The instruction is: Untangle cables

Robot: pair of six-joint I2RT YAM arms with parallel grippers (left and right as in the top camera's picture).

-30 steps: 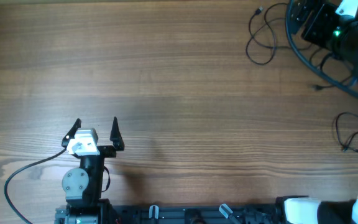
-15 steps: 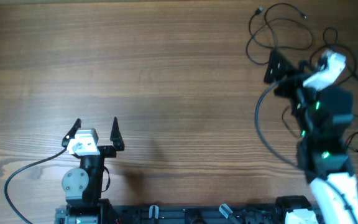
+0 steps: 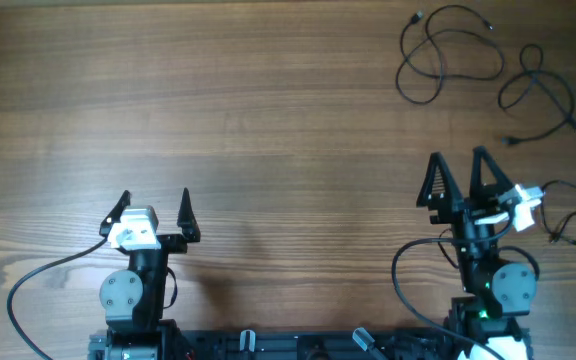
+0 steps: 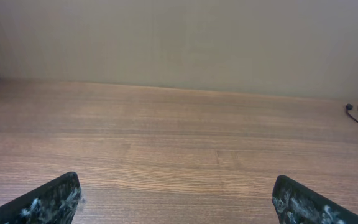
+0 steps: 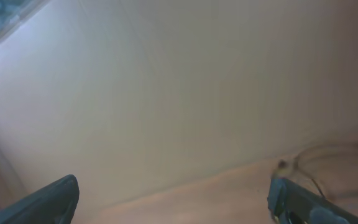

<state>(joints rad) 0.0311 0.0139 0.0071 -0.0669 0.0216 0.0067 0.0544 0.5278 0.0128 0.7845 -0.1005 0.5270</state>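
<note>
Three thin black cables lie apart at the table's far right. One looped cable (image 3: 438,50) is at the top; its plug end also shows in the left wrist view (image 4: 353,111) and, blurred, in the right wrist view (image 5: 328,155). A second cable (image 3: 540,92) lies to its right. A third cable (image 3: 566,218) lies at the right edge. My left gripper (image 3: 155,205) is open and empty at the front left, its fingertips in the left wrist view (image 4: 176,199). My right gripper (image 3: 458,172) is open and empty at the front right, below the cables, with its fingertips in the right wrist view (image 5: 173,199).
The wooden table (image 3: 268,120) spans the view. A thicker black arm cable (image 3: 28,290) curves at the front left, and another (image 3: 408,280) loops beside the right arm's base. A plain wall (image 4: 179,37) stands behind the table.
The right arm has swung down from the far right corner to the front right, near its base. The cables now lie uncovered. The left arm has not moved.
</note>
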